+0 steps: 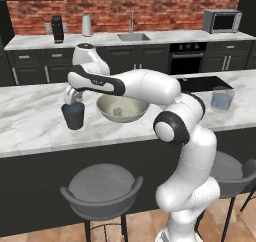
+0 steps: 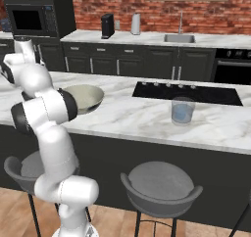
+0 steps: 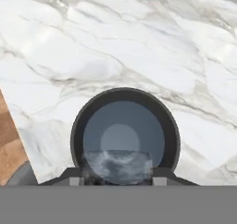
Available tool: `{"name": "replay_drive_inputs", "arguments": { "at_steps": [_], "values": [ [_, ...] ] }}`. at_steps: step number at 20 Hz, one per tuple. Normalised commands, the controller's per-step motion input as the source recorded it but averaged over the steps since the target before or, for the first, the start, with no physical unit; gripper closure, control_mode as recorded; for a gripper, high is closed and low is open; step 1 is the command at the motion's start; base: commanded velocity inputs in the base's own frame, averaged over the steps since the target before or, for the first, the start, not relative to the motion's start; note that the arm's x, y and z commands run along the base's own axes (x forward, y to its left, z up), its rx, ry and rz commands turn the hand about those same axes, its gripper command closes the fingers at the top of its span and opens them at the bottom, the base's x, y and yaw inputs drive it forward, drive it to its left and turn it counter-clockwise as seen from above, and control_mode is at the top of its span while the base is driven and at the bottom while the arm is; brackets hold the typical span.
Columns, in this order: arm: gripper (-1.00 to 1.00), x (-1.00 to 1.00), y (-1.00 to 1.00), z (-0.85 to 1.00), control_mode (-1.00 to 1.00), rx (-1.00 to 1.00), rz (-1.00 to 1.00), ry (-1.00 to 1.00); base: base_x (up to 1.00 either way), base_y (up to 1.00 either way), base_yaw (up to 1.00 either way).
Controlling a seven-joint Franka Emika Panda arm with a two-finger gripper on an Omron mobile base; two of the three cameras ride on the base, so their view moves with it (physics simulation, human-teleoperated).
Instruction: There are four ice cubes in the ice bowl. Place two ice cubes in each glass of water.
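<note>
So the pincer (image 1: 73, 104) hangs right over the dark glass (image 1: 73, 116), which stands on the marble bench (image 1: 30, 121) near its front edge, toward the left end. Looking down from the hand, an ice cube (image 3: 118, 166) sits clamped between the two tips, just above the mouth of the dark glass (image 3: 125, 134), with the bluish water surface showing inside. The jaws are narrow, closed on that cube.

Just beside the dark glass, on its right, is the bowl (image 1: 122, 108), apart from it as far as I can tell. At least one pale cube (image 1: 118, 111) lies in the bottom; I can't count more. The clear glass (image 1: 222, 98) stands well apart, toward the bench's right end, next to the black cooktop (image 1: 202, 83). From the right side, the clear glass (image 2: 183, 110) has bluish water in it, and the bowl (image 2: 88, 97) peeks out from behind the arm.
</note>
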Motion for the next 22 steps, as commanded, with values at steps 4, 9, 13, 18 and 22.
{"name": "replay_drive_inputs", "arguments": {
  "at_steps": [4, 9, 13, 18, 22],
  "values": [
    [-1.00, 0.00, 0.14, -0.01, -1.00, -0.02, 0.00, 0.00, 0.00, 0.00, 0.00],
    [-1.00, 0.09, 0.17, 0.00, -1.00, -0.01, 0.00, 0.00, 0.00, 0.00, 0.00],
    [-1.00, 0.10, 0.04, 0.00, -1.00, 0.00, 0.00, 0.00, 0.00, 0.00, 0.00],
    [-1.00, 0.00, -0.19, 0.06, -1.00, 0.00, 0.00, 0.00, 0.00, 0.00, 0.00],
    [-1.00, -0.11, -0.96, -0.01, -1.00, 0.00, 0.00, 0.03, 0.00, 0.00, 0.00]
  ]
}}
